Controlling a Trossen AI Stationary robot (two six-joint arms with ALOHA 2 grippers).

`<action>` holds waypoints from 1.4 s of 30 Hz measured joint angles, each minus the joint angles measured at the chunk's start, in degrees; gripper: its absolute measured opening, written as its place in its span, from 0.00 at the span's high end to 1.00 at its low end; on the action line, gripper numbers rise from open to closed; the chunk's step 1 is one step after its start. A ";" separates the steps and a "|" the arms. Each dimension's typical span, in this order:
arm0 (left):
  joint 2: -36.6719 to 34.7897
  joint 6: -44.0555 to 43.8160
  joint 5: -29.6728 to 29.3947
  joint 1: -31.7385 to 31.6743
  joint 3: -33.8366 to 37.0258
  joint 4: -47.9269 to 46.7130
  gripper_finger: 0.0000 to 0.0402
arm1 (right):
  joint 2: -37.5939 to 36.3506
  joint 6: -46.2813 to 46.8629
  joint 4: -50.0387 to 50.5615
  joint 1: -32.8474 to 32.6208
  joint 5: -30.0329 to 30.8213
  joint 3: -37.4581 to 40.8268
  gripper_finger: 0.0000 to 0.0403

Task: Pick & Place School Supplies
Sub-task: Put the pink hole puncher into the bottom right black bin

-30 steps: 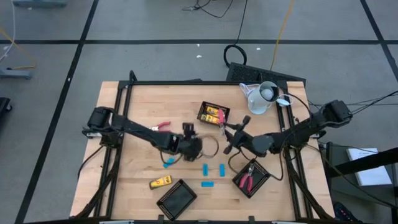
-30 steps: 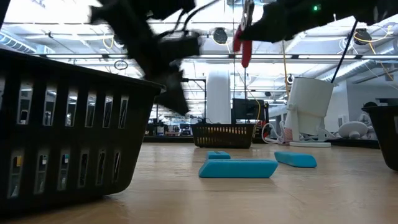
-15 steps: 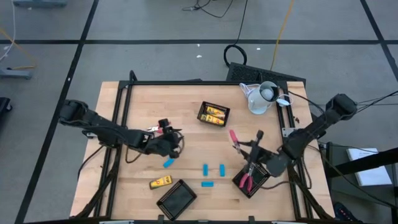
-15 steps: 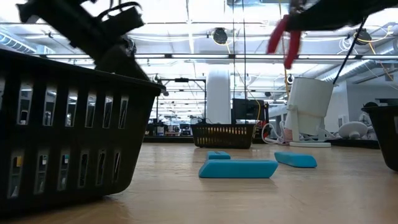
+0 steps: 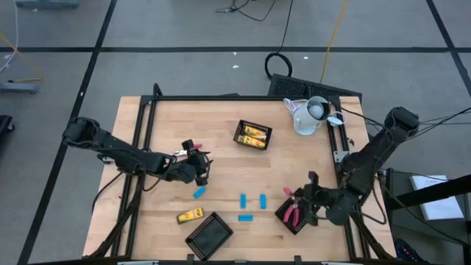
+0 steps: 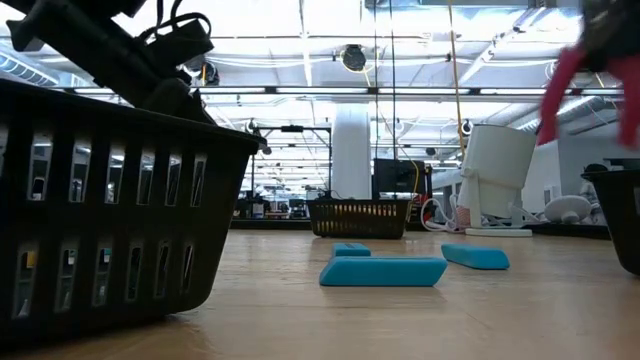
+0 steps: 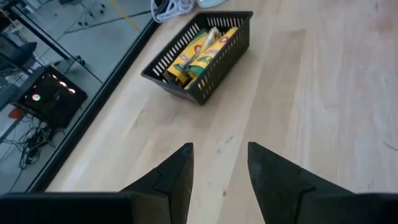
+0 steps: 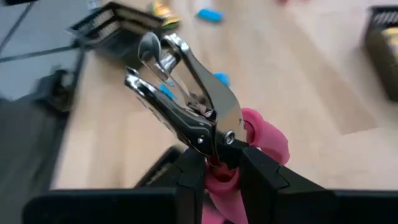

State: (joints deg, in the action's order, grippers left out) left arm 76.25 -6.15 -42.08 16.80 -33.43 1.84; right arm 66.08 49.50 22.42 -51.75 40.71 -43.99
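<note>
My right gripper (image 8: 214, 171) clamps a pink-handled metal tool (image 8: 186, 102) over the mesh tray (image 5: 283, 218) holding another. Four flat blue pieces (image 5: 244, 218) and one yellow block (image 5: 190, 216) lie on wood; my left gripper (image 7: 217, 171) is parted, empty.

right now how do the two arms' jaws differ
The right gripper is shut on a pink-handled tool above the mesh tray at the table's right front. The left gripper is open and holds nothing, over bare wood left of centre. Both are dark, two-fingered.
</note>
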 joint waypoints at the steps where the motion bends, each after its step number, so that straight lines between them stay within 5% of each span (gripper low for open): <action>1: 0.02 0.00 0.02 0.00 0.00 -0.17 0.62 | 0.15 1.34 1.88 -0.86 -1.03 -1.53 0.86; 12: 0.02 -0.63 0.04 -0.27 0.00 -0.33 0.62 | 2.60 9.97 2.02 -7.70 -1.56 -5.77 0.86; 26: 0.02 -0.80 0.09 0.08 0.00 -0.30 0.62 | 10.45 8.44 -22.41 -6.81 -2.03 2.52 0.86; 42: 0.02 -1.13 0.63 0.33 -0.04 -0.31 0.62 | 12.31 17.20 -24.83 -7.97 -1.46 7.39 0.86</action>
State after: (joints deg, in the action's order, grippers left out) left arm 76.27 -7.28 -41.45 17.12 -33.47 1.53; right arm 78.39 66.70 -2.41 -59.72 39.24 -36.60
